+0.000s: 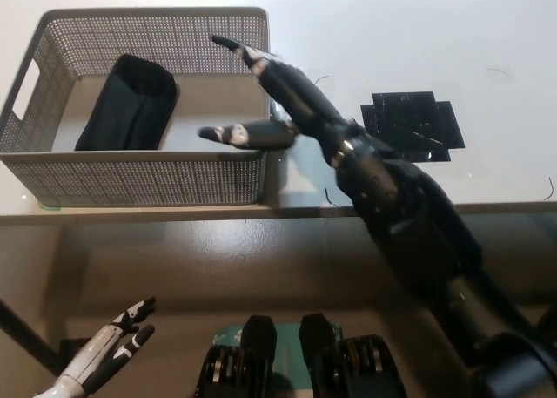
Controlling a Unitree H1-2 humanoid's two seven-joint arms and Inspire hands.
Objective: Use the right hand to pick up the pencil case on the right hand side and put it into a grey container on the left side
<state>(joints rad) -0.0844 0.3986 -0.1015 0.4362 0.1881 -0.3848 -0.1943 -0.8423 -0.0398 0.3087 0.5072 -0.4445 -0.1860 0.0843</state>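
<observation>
One pencil case (130,104) lies inside grey container (139,178), tabletop's (392,41) left side. My right hand (270,102) empty, fingers spread, over container's right rim. Placing looks done; only withdrawal left. Left hand (104,350) idle below tabletop's front edge, fingers apart.

Flat black patch of crossed tape strips (412,126) stuck on the white table (452,32), just right of the black hand's wrist. Tan floor (218,259) below the table's front edge, stretching between the two hands. Small teal scrap (228,333) low at the middle.

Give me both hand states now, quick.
White left hand: open, holding nothing, resting low.
Black right hand: open, empty, over the grey mesh container's right edge.
</observation>
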